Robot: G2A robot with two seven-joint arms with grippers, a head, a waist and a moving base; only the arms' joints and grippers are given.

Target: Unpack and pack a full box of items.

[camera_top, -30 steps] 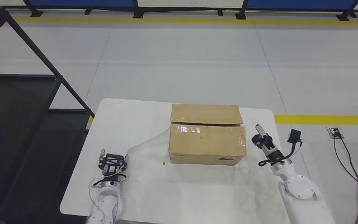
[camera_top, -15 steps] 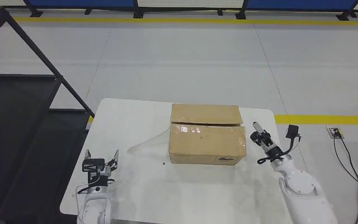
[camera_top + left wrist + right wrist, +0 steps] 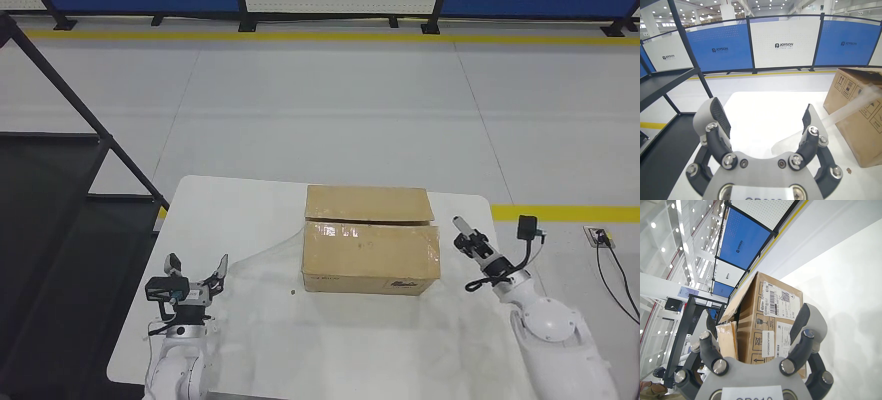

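A brown cardboard box (image 3: 370, 245) stands at the table's middle, its top flaps lying down but loose. A strip of clear tape (image 3: 262, 254) trails from the box's left end across the table toward my left gripper (image 3: 195, 281). That gripper sits near the front left corner, open; the clear tape (image 3: 846, 111) runs past one fingertip (image 3: 808, 119), and I cannot tell whether it touches. My right gripper (image 3: 467, 238) is open just beside the box's right end. From the right wrist, the labelled box end (image 3: 772, 321) fills the space beyond my right gripper (image 3: 755, 321), one flap gaping.
A black metal shelf rack (image 3: 60, 250) stands left of the white table (image 3: 240, 210). A small brown scrap (image 3: 292, 292) lies in front of the box. Blue and white fence panels (image 3: 783, 43) close off the floor behind.
The left gripper has stayed wide open and shifted slightly near the front left corner. The right gripper has barely shifted beside the box.
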